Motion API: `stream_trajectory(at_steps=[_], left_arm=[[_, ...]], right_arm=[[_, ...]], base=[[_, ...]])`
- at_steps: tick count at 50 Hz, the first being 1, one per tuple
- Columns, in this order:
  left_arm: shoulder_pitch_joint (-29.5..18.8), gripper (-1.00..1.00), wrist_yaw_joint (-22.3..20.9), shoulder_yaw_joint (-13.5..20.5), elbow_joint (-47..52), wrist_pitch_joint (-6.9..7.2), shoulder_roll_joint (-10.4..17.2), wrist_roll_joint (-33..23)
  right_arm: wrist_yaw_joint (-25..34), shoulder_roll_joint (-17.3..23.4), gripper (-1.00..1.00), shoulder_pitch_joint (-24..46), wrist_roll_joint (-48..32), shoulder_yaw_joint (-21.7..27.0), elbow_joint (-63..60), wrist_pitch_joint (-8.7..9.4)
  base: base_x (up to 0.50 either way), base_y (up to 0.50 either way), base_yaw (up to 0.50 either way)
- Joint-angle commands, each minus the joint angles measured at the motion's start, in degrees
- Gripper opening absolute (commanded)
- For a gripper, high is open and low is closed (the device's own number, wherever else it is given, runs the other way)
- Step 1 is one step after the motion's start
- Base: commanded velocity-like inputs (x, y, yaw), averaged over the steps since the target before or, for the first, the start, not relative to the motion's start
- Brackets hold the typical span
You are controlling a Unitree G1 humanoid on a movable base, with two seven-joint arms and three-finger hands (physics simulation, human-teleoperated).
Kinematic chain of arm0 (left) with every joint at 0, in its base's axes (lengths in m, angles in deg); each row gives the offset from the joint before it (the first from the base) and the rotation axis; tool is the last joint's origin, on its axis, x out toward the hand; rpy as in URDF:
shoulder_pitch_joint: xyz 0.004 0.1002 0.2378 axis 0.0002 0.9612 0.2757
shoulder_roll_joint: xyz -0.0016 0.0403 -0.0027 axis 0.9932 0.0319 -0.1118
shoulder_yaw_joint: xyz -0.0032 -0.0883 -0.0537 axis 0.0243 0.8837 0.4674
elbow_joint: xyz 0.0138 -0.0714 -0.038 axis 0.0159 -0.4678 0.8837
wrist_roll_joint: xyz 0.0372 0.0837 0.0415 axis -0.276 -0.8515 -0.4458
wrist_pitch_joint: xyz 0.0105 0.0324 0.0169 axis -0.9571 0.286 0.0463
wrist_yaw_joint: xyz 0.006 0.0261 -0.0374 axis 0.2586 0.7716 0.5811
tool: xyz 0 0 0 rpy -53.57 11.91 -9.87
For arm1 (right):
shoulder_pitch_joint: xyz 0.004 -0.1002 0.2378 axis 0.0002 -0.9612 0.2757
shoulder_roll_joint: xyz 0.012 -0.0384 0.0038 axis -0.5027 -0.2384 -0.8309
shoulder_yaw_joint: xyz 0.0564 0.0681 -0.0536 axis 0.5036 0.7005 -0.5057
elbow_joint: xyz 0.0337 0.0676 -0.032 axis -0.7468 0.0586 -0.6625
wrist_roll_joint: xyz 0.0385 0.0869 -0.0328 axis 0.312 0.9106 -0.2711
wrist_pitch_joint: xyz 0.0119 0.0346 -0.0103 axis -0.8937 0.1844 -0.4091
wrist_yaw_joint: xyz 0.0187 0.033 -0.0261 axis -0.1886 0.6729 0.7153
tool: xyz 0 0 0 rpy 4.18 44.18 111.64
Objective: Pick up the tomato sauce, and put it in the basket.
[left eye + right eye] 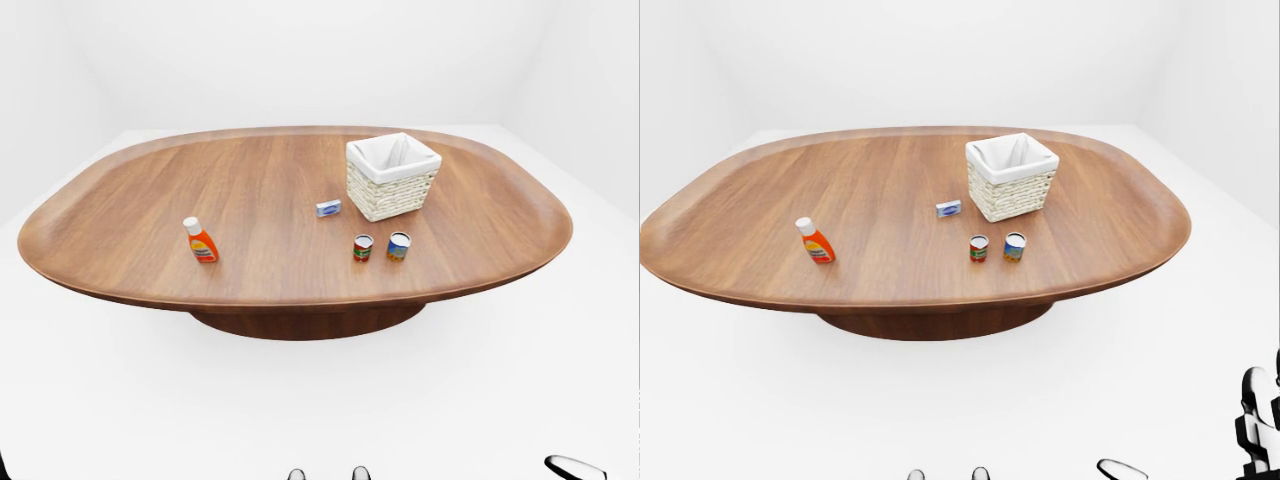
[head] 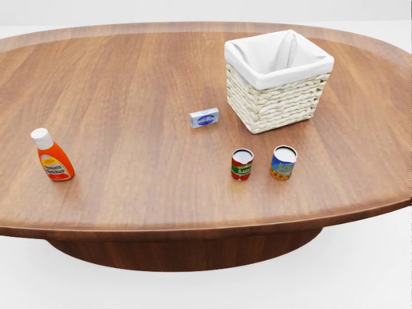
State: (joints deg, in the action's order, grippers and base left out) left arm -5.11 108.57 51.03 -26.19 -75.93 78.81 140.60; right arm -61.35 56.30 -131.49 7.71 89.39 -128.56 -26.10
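Note:
The tomato sauce can [image 2: 242, 164], red and green with a white lid, stands upright on the wooden table [image 2: 129, 96]. It is below and slightly left of the white-lined wicker basket [image 2: 278, 78] in the head view, apart from it. Of my right hand [image 1: 1185, 432] only black-and-white fingers [image 1: 1258, 420] and a thumb tip show, in the bottom right corner of the right-eye view. They are spread, hold nothing, and are low and far from the table. My left hand is barely in view, at the bottom left corner of the left-eye view.
A blue-labelled can [image 2: 283, 162] stands just right of the tomato sauce can. A small blue box [image 2: 204, 118] lies left of the basket. An orange ketchup bottle [image 2: 53, 157] stands near the table's left side. White floor surrounds the table.

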Motion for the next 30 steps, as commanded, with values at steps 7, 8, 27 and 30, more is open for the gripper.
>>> stream_trajectory(at_steps=[7,8,27,30], left_arm=[[0.03,1.00,0.00,-0.19,0.40,0.00,-0.05,0.00],[0.04,1.00,0.00,-0.05,0.46,0.00,0.02,0.22],[0.14,1.00,0.00,-0.14,0.83,0.00,-0.18,0.22],[0.10,1.00,0.00,-0.36,0.73,0.00,-0.31,-0.08]], right_arm=[[-0.84,1.27,1.00,-0.60,-0.34,-0.45,-0.20,0.00],[-0.76,1.22,1.00,-0.93,-0.39,-0.48,-0.20,0.00],[0.29,0.79,1.00,0.19,-0.68,-0.83,-0.20,0.00],[0.42,0.82,1.00,0.78,-0.70,-0.92,-0.20,0.00]], base=[[0.00,-0.15,0.00],[0.00,-0.15,0.00],[0.00,-0.17,0.00],[0.00,-0.24,0.00]])
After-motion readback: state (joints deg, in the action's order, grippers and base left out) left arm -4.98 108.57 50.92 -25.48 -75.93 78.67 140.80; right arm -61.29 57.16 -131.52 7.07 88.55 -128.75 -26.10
